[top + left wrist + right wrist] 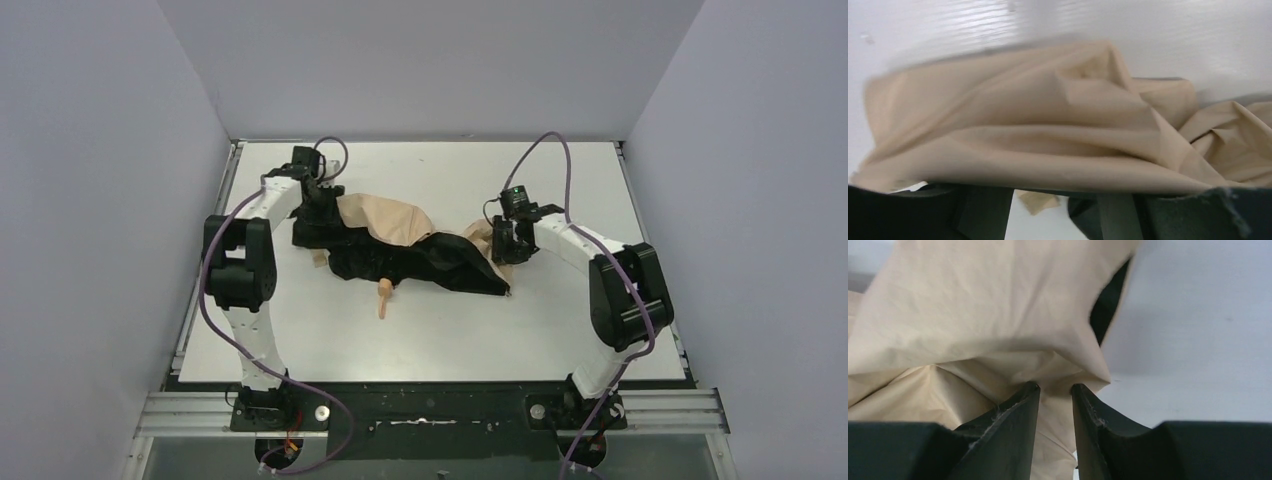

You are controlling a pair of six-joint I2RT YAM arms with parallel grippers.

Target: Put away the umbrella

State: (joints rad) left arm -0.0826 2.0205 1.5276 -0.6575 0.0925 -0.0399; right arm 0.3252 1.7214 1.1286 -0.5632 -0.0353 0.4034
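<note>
The umbrella [385, 222] lies half collapsed in the middle of the white table, its tan canopy crumpled with the black underside [440, 262] showing. Its small tan handle [384, 297] sticks out toward the near side. My left gripper [318, 205] is at the canopy's left end. In the left wrist view the tan fabric [1048, 130] drapes over the fingertips, and the fingers [983, 210] stand apart. My right gripper [508, 248] is at the canopy's right end. In the right wrist view its fingers stand apart over the tan fabric [988, 315].
The white table [450, 330] is bounded by grey walls on the left, back and right. A black rail [420, 410] with the arm bases runs along the near edge. Purple cables loop over both arms.
</note>
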